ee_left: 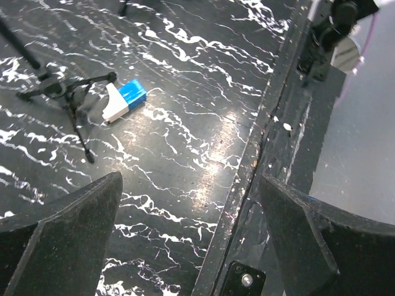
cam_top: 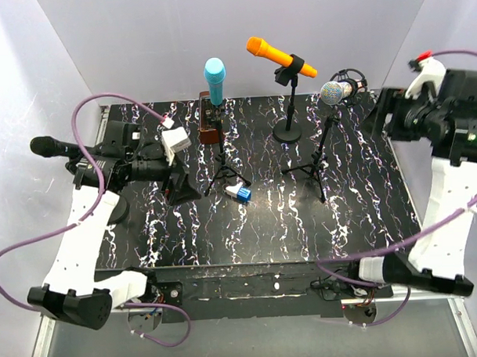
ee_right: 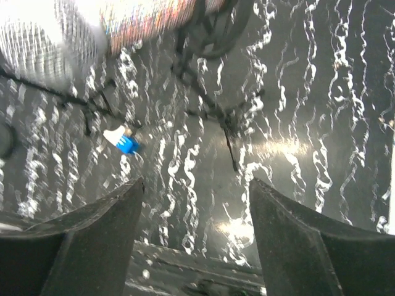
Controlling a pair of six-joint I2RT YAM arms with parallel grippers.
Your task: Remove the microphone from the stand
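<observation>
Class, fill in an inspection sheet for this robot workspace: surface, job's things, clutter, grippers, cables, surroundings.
Surface: black white-veined table.
Job's things: orange microphone, cyan microphone and silver microphone on stands; black microphone far left, its stand mostly hidden.
Clutter: blue-and-white block beside the cyan microphone's tripod.
Grippers: left gripper and right gripper, fingers apart, empty.
Cables: purple cables looping off both arms.
Surroundings: plain white walls.

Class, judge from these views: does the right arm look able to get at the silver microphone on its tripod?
Probably yes: the open right gripper sits close beside the silver microphone, and nothing visibly stands between them.
</observation>
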